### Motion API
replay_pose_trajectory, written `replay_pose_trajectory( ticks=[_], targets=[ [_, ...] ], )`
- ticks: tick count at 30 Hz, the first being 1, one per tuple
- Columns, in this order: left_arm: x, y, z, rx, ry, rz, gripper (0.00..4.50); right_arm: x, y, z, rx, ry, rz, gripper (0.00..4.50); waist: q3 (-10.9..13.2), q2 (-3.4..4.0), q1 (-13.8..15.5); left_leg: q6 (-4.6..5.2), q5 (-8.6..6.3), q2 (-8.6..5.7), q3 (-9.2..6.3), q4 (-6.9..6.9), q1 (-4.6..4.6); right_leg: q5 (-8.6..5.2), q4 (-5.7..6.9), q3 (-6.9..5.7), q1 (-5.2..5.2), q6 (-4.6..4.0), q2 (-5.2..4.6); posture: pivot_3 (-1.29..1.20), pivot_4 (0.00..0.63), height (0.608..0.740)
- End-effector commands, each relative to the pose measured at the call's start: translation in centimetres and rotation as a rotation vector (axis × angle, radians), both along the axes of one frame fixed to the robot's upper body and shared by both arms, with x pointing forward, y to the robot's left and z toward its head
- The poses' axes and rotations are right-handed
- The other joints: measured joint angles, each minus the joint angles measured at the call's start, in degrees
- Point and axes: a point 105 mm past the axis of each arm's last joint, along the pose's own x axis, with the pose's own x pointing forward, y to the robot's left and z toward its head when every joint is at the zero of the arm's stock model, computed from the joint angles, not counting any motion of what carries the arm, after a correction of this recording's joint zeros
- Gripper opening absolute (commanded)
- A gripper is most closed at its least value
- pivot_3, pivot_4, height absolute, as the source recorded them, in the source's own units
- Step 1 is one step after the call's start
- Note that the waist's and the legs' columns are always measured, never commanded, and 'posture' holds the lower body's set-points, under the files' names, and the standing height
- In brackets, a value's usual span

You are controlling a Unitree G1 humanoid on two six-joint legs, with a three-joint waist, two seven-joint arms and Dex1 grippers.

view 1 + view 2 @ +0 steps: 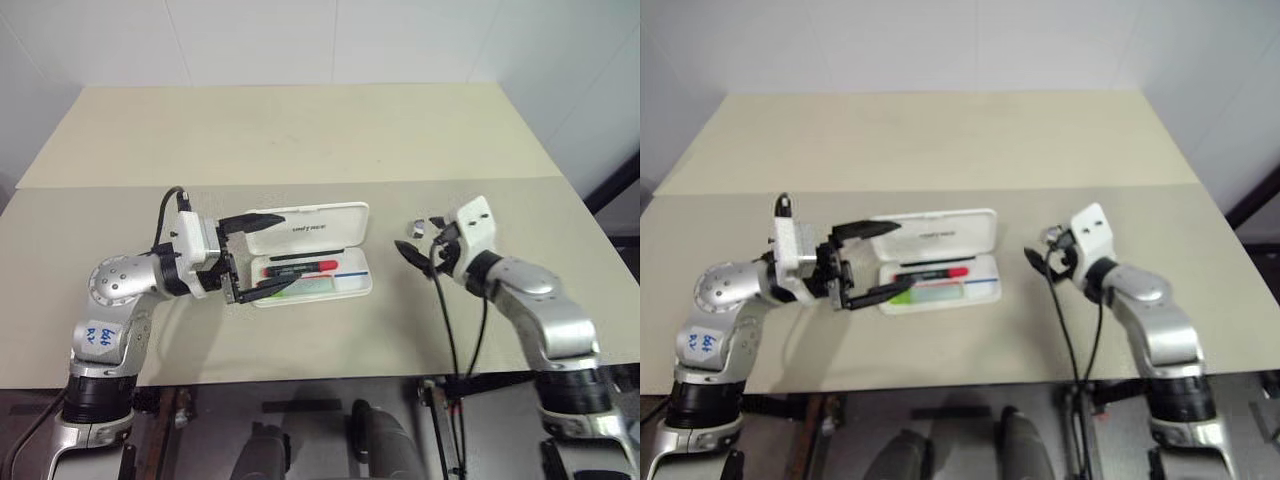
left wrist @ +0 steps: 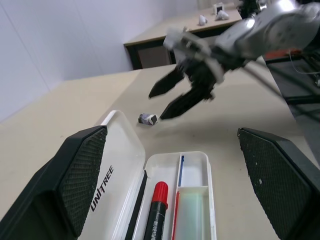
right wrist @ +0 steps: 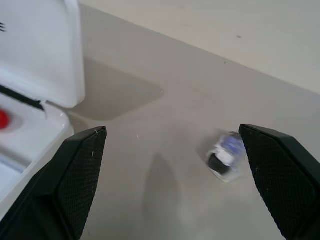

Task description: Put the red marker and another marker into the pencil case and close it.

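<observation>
The white pencil case [image 1: 312,225] lies open in the middle of the table, its lid tipped back. Inside its tray lie the red marker [image 1: 300,267] with its black end and, beside it, a flat light-green piece [image 1: 306,288]. My left gripper [image 1: 262,253] hovers open over the case's left end, holding nothing; the tray shows between its fingers [image 2: 75,175] in the left wrist view. My right gripper [image 1: 425,240] stands open and empty to the right of the case, just above the table.
A small silver-grey clip-like object [image 1: 416,228] lies on the table close to the right gripper's fingertips, also visible as a small object [image 3: 225,156] in the right wrist view. A seam runs across the table behind the case.
</observation>
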Motion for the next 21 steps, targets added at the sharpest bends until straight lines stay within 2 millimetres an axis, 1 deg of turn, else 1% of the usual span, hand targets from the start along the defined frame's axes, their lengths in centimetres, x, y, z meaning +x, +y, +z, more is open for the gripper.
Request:
replay_pose_trajectory(
  ticks=[1, 3, 5, 8, 10, 12, 16, 21],
  targets=[
    [-1.2, 0.6, 1.6, -0.054, -0.05, -0.018, 4.45, 1.7, -0.1, 0.4, 0.014, -0.05, -0.079, 4.5, 0.0, 0.0, 0.0, -0.01, 0.01, 0.0, 0.01, 0.0, 0.02, 0.01, 0.0, 0.01, 0.01, -0.01, 0.0, 0.0, 0.15, 0.74],
    [-1.7, 1.5, 0.9, -0.03, -0.013, -0.013, 4.45, 3.4, -0.5, 0.0, 0.028, -0.048, -0.175, 4.5, 0.0, 0.0, -0.1, -0.01, 0.01, 0.01, 0.01, 0.0, 0.07, 0.0, 0.06, 0.02, 0.02, -0.04, 0.01, 0.0, 0.15, 0.74],
    [-2.0, 2.1, 0.7, -0.02, 0.004, -0.011, 4.45, 4.4, -0.8, -0.1, 0.035, -0.052, -0.234, 4.5, 0.0, 0.01, -0.4, -0.01, 0.01, 0.01, 0.03, -0.01, 0.1, 0.0, 0.09, 0.03, 0.02, -0.04, 0.02, 0.0, 0.15, 0.74],
    [-2.4, 2.4, 1.7, -0.079, -0.004, -0.04, 4.45, 5.7, -1.8, -0.1, 0.067, -0.055, -0.331, 4.5, 0.0, 0.01, -0.5, -0.01, 0.01, 0.02, 0.01, -0.02, 0.09, -0.02, 0.1, 0.03, 0.02, -0.07, 0.02, 0.0, 0.15, 0.74],
    [-2.4, 2.3, 2.3, -0.112, -0.009, -0.057, 4.45, 6.1, -2.2, -0.3, 0.069, -0.059, -0.368, 4.5, 0.0, 0.01, -0.5, -0.01, 0.01, 0.01, 0.0, -0.02, 0.07, -0.02, 0.08, 0.03, 0.02, -0.07, 0.0, 0.0, 0.15, 0.74],
    [-2.2, 2.0, 2.7, -0.134, 0.004, -0.084, 4.45, 6.4, -2.5, -0.6, 0.083, -0.047, -0.399, 4.5, 0.0, 0.01, -0.5, 0.0, 0.01, 0.01, 0.0, -0.04, 0.06, -0.02, 0.06, 0.02, 0.02, -0.07, 0.01, 0.0, 0.15, 0.74],
    [-1.8, 1.3, 2.9, -0.108, 0.05, -0.155, 4.45, 6.3, -2.4, -1.5, 0.07, -0.024, -0.393, 4.5, 0.0, 0.01, -1.1, 0.0, 0.01, 0.01, 0.0, -0.06, 0.06, -0.02, 0.04, 0.02, 0.02, -0.06, 0.01, 0.0, 0.15, 0.74],
    [-0.7, 0.3, 3.3, -0.037, 0.1, -0.152, 4.45, 5.4, -1.8, -2.3, 0.087, 0.021, -0.367, 4.5, 0.0, 0.01, -1.5, 0.0, 0.01, 0.03, -0.02, -0.08, 0.08, -0.02, 0.06, 0.03, 0.02, -0.06, 0.05, 0.0, 0.15, 0.74]
  ],
)
